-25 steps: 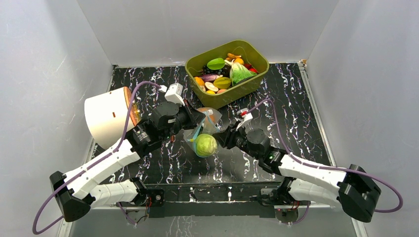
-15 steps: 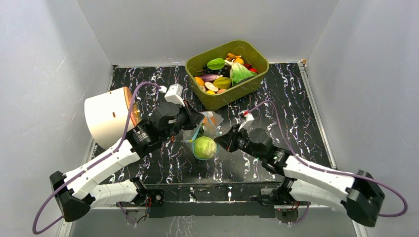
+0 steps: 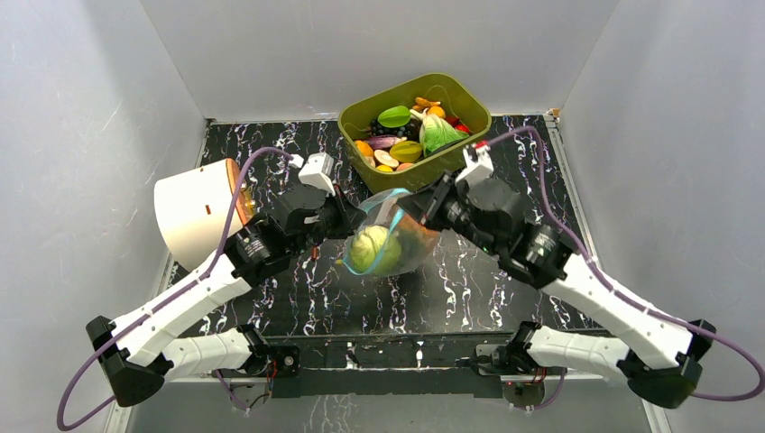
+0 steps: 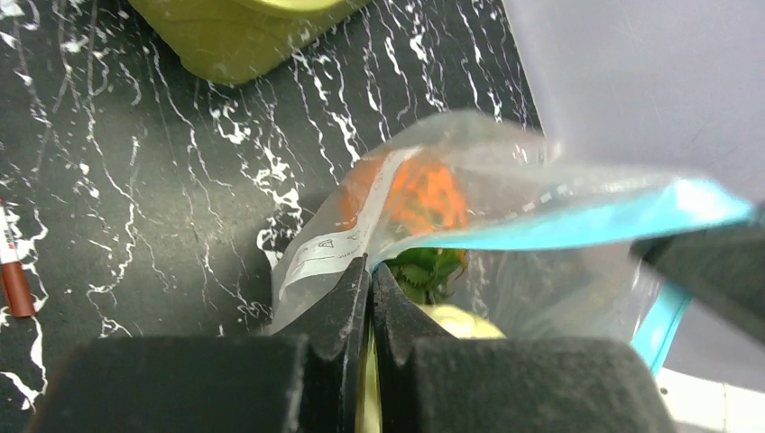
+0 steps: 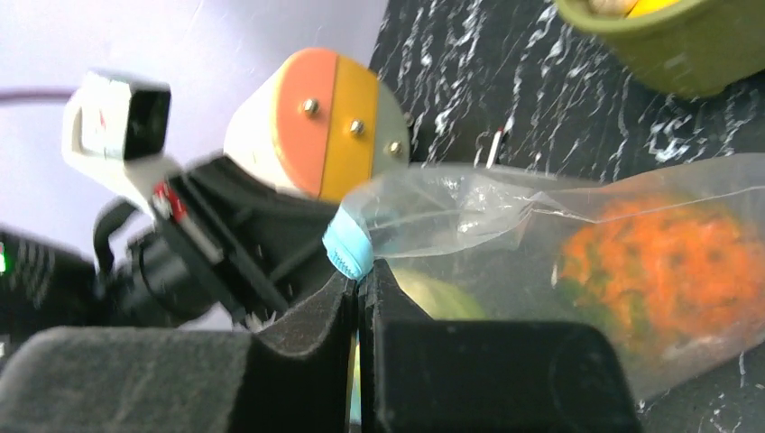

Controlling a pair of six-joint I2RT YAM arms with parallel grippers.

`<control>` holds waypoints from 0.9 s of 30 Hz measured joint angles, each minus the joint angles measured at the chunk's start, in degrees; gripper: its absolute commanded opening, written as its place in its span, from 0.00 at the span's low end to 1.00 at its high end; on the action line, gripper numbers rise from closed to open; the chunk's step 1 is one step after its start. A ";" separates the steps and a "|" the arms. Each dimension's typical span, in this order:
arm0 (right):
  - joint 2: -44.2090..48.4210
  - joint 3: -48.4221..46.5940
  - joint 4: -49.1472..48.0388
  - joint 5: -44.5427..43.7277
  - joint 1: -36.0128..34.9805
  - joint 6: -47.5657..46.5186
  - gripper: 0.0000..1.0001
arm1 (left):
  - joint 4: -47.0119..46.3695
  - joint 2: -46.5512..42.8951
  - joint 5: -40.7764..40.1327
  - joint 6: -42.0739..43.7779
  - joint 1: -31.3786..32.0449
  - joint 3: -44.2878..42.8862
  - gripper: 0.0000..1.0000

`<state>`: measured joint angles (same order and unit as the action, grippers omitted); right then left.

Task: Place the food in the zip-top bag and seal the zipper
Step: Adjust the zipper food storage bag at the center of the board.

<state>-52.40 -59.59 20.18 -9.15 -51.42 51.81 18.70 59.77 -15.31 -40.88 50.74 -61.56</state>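
Bright even light; soft blur on zip-top bag [image 4: 469, 153].

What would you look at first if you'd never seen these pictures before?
The clear zip-top bag in the middle of the table stands out first. The left gripper pinches one side and the right gripper the other, with a pale-green cabbage and an orange pineapple inside. Behind it sits an olive-green tub heaped with colourful toy food, and a big white drum lies at the left edge.
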 measured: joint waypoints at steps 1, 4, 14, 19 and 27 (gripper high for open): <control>-2.38 -3.54 2.43 -1.57 0.13 0.02 0.00 | 0.55 0.04 1.03 -0.04 0.00 -0.20 0.00; -9.22 -12.26 6.88 -4.96 2.25 -0.74 0.00 | 1.57 0.15 4.90 -0.55 0.00 -0.31 0.00; -18.69 -14.21 14.34 -1.88 12.17 -4.96 0.00 | -0.52 0.24 17.42 -3.39 -0.04 -0.87 0.00; -17.25 -14.27 14.58 -0.50 12.74 -5.05 0.00 | -0.83 0.24 18.49 -2.10 -0.04 -2.58 0.00; -13.46 -19.45 16.63 4.39 13.68 -3.87 0.00 | -3.10 0.31 17.44 -2.99 -0.04 0.11 0.00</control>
<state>-65.87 -79.05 36.82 -4.75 -37.74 47.94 15.59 60.07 2.13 -43.88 50.70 -61.45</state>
